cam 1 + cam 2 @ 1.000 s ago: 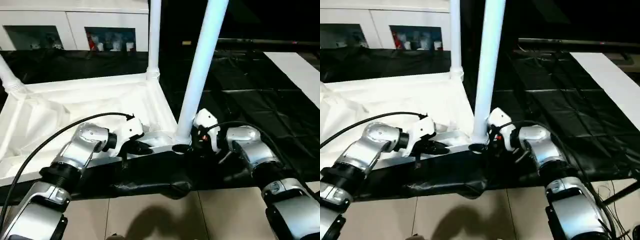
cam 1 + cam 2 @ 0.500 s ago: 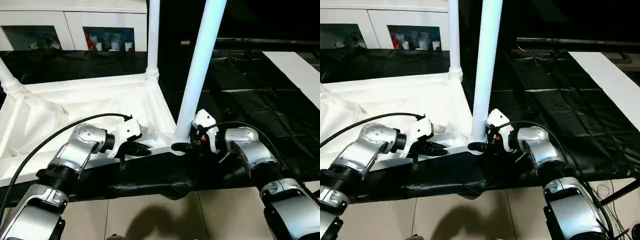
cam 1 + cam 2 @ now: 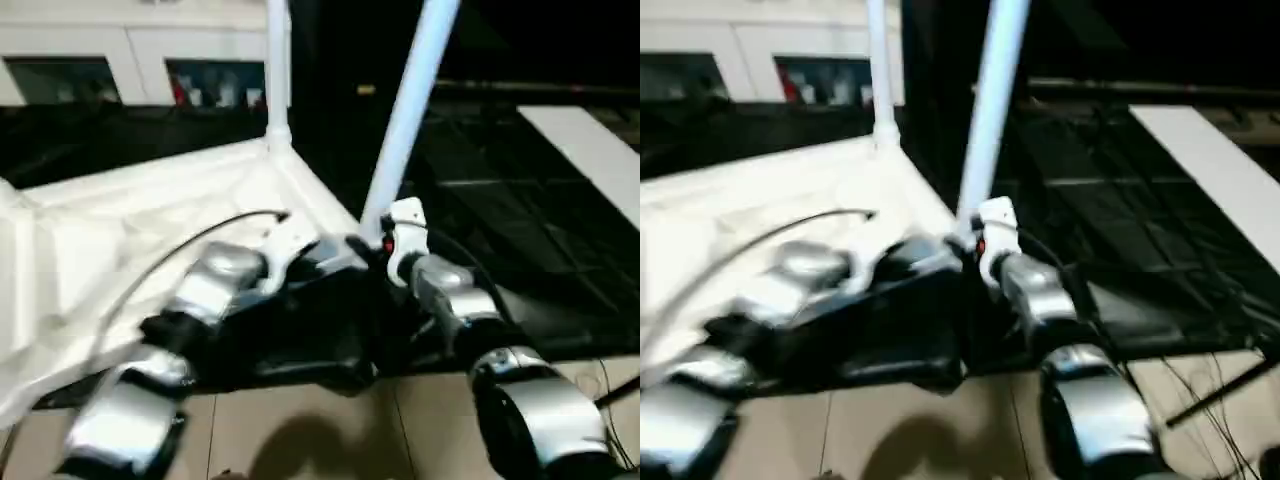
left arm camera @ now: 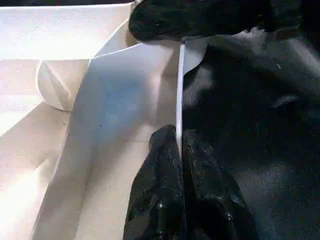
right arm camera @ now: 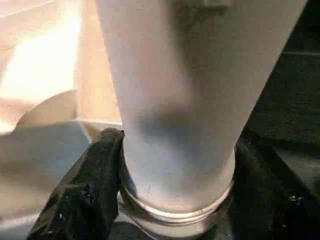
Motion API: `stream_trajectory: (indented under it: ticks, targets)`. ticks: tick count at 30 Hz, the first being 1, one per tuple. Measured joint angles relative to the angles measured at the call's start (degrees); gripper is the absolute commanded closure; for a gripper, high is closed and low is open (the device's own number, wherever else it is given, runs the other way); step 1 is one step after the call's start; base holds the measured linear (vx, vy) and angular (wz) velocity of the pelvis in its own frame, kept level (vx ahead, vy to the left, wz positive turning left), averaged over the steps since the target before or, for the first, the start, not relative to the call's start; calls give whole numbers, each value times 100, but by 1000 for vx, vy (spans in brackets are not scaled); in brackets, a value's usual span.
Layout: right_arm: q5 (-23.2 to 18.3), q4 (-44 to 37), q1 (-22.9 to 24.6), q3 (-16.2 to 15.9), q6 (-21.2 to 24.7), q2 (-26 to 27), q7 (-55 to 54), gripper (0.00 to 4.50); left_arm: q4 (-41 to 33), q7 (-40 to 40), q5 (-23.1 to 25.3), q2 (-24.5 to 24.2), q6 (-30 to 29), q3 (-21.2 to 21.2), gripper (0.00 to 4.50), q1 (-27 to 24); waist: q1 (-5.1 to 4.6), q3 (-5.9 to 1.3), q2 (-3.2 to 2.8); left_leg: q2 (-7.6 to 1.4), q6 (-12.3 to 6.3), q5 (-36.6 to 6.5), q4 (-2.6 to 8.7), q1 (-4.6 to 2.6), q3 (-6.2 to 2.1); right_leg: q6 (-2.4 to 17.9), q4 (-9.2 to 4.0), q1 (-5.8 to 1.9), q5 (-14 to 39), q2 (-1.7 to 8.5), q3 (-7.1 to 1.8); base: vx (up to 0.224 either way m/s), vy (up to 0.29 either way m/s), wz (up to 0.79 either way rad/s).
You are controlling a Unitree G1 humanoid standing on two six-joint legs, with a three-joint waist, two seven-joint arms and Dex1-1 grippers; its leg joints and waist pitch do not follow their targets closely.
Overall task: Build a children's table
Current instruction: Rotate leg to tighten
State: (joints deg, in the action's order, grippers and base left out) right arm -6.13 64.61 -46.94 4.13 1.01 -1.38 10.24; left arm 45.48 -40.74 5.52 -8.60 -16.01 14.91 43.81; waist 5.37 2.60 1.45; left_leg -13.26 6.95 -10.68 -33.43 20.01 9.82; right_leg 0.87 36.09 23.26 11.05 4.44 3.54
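Left wrist view gave me what the head cameras could not: my left gripper (image 4: 179, 150) had its two black fingers (image 4: 207, 185) pinched tight on the thin white side rim of the tabletop (image 4: 120, 100), one finger inside the rim, one outside over the black sheet (image 4: 250, 130). From the head, that hand was only a blur low at the near edge of the tabletop (image 3: 150, 220), which lay upside down on the black sheet (image 3: 520, 230).

The right wrist view showed the near leg (image 5: 175, 100) close up, seated in its round corner socket (image 5: 175, 212), with my right gripper (image 5: 175, 165) closed around the leg just above the socket; one finger (image 5: 90, 185) pressed the leg's side, the other sat dark on the far side. The head views added what the wrist missed: that leg (image 3: 410, 110) leaned slightly, and a second leg (image 3: 277, 70) stood upright at the far corner, with a white cabinet (image 3: 150, 70) behind.
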Motion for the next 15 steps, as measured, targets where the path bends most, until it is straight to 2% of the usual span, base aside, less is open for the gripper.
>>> stream_trajectory:
  ticks: [6, 7, 9, 11, 12, 15]
  targets:
    - [48, 160, -89, 88, -129, 26, -131, 178, 184, 74, 93, 105, 113, -12, 450, 105, 0, -4, -7, 20, -2, 0, 14, 8, -4, -5, -12, -2, 3, 12, -3, 0, 0, 0]
    - [50, 160, -84, 98, -140, 19, -81, 144, 181, 50, 93, 96, 119, -11, 450, 105, -2, -3, -6, 20, -2, 0, 15, 9, -4, -5, -13, -1, 3, 12, -3, 0, 0, 0]
    - [-15, 132, -44, 128, -187, -44, 258, 109, 147, -28, 89, 16, 149, -8, 450, 81, -16, -1, -2, 20, -2, 0, 23, 11, -4, -7, -14, -1, 4, 12, -2, 0, 0, 0]
    - [-67, 28, 24, 108, -280, -128, 836, 100, 117, -76, 83, -126, 246, -16, 450, 41, -45, 0, -2, 20, -2, 0, 33, 21, -4, -9, -15, 0, 5, 9, -2, 0, 0, 0]
    - [-76, -68, 72, 44, -286, -239, 1204, 73, 66, -147, 73, -219, 283, -30, 450, 4, -55, 1, -1, 20, -2, 0, 40, 20, -9, -10, -15, 6, 4, 8, 2, 0, 0, 0]
    - [-17, -292, 142, -229, -309, -563, 2011, 65, -104, -426, -3, -446, 314, -42, 450, -103, -60, 2, 0, 16, -2, 1, 61, 16, -15, -11, -14, 17, 5, -4, 6, 0, 0, 0]
